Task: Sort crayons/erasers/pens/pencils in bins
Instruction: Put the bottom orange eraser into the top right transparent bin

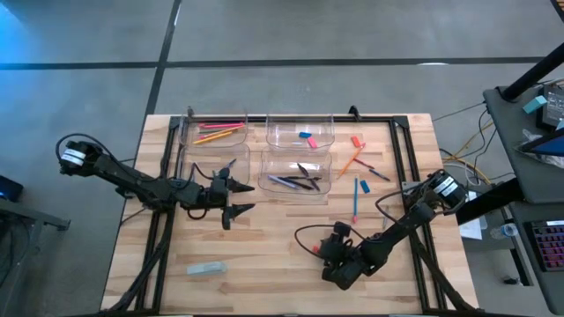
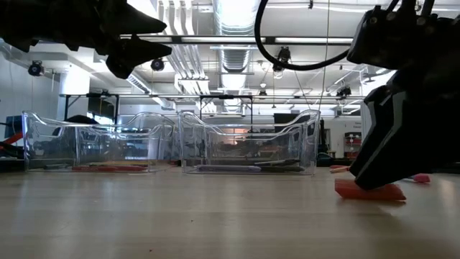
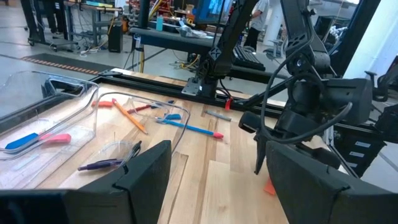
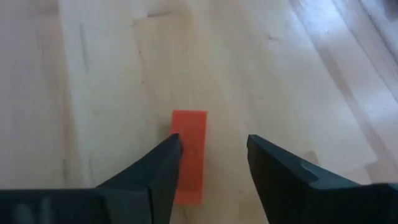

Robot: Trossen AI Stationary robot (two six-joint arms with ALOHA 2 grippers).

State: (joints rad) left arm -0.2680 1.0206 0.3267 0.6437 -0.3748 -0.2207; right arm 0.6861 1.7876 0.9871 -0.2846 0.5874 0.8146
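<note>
An orange-red eraser [image 4: 189, 155] lies flat on the wood near the table's front, right of centre [image 1: 315, 250]. My right gripper [image 4: 214, 142] stands open over it, slanting down, with the block between the fingers, close to one of them. My left gripper [image 1: 249, 197] hangs open and level above the table beside the near bins, holding nothing. The four clear bins stand at the back: one holds pencils [image 1: 216, 132], one erasers [image 1: 307, 138], one pens [image 1: 295, 182]. My right gripper has one finger [image 4: 165, 165] right along the eraser's long side [image 4: 180, 155], coming from above at a slant. Whether that finger touches the block I cannot tell. The other finger stands clear of it. The eraser lies flat on the table.
Loose on the wood right of the bins lie a red eraser [image 1: 357, 141], an orange pencil [image 1: 350, 163], a blue pencil [image 1: 356, 201], a short blue stick [image 1: 364, 186] and a dark pen [image 1: 379, 173]. A pale block [image 1: 206, 269] lies near the front left.
</note>
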